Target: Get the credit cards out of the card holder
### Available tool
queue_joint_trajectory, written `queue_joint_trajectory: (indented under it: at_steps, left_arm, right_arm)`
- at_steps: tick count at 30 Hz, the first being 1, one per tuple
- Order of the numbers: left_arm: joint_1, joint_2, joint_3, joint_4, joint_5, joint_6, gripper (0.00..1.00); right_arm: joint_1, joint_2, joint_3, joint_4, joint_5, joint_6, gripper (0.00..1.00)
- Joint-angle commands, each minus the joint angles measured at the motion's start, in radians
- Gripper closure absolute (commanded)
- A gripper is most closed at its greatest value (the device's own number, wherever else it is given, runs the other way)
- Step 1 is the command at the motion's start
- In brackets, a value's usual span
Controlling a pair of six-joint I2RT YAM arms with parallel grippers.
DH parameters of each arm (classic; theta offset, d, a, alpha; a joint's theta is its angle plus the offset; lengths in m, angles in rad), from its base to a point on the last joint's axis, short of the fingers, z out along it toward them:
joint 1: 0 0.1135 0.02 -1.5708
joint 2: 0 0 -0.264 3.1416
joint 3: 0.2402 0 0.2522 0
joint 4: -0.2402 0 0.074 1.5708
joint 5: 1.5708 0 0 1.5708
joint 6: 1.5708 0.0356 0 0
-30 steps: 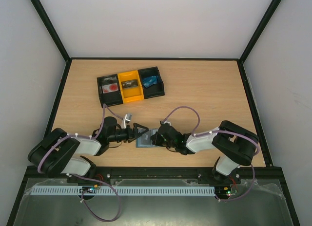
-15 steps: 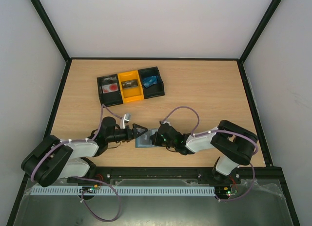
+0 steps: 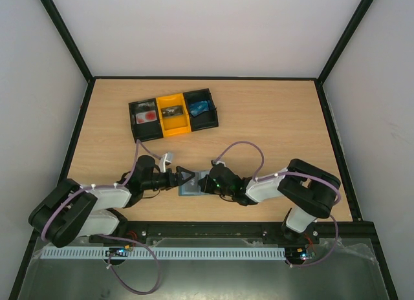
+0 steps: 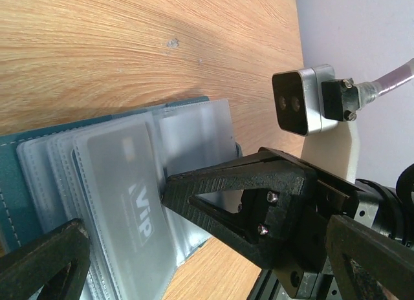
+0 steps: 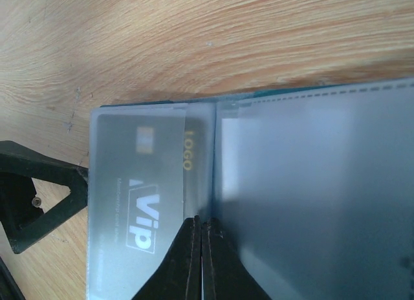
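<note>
The card holder (image 3: 192, 185) lies open near the table's front edge, teal with frosted clear sleeves (image 4: 194, 128). A credit card (image 5: 138, 198) with white "VIP" print sits inside a left sleeve, and it shows in the left wrist view too (image 4: 127, 194). My right gripper (image 5: 202, 227) is shut, its tips pressing down by the holder's centre fold; it appears in the left wrist view (image 4: 171, 195). My left gripper (image 3: 183, 178) is open at the holder's left edge, its fingers (image 4: 45, 261) straddling the sleeves and gripping nothing.
A black-and-yellow three-compartment tray (image 3: 173, 129) with small items stands at the back left of the wooden table. The table's near edge and the arm bases are just in front of the holder.
The left arm's elbow has swung out to the near left, and its open gripper has edged slightly closer to the holder. The right gripper stays shut on the same spot.
</note>
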Motion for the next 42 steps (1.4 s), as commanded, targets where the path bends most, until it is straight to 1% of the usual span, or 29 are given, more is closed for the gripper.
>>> queue_joint_trajectory:
  at_steps: [1, 11, 15, 22, 25, 33, 42]
  left_arm:
    - [-0.006, 0.01, 0.011, 0.026, 0.002, 0.013, 0.0]
    - [-0.008, -0.023, 0.033, 0.002, 0.01, -0.013, 0.0]
    - [-0.009, -0.067, 0.043, -0.081, -0.011, -0.003, 0.01]
    - [-0.009, -0.203, 0.045, -0.206, -0.083, 0.009, 0.0]
    - [-0.009, -0.21, 0.037, -0.179, -0.077, -0.003, 0.0]
    - [-0.009, -0.133, 0.015, -0.099, -0.056, -0.011, 0.0]
    - [-0.008, -0.101, 0.01, -0.085, -0.059, -0.001, 0.0]
  right_arm:
    - [0.007, 0.054, -0.016, -0.076, -0.011, 0.012, 0.98]
    - [0.008, 0.053, -0.018, -0.076, -0.01, 0.014, 0.98]
    - [0.008, 0.055, -0.022, -0.068, -0.012, 0.021, 0.98]
    - [0.008, 0.056, -0.025, -0.062, -0.014, 0.022, 0.98]
    - [0.007, 0.062, -0.022, -0.059, -0.017, 0.024, 0.98]
    - [0.007, 0.064, -0.02, -0.056, -0.023, 0.024, 0.98]
    - [0.007, 0.069, -0.026, -0.045, -0.026, 0.03, 0.98]
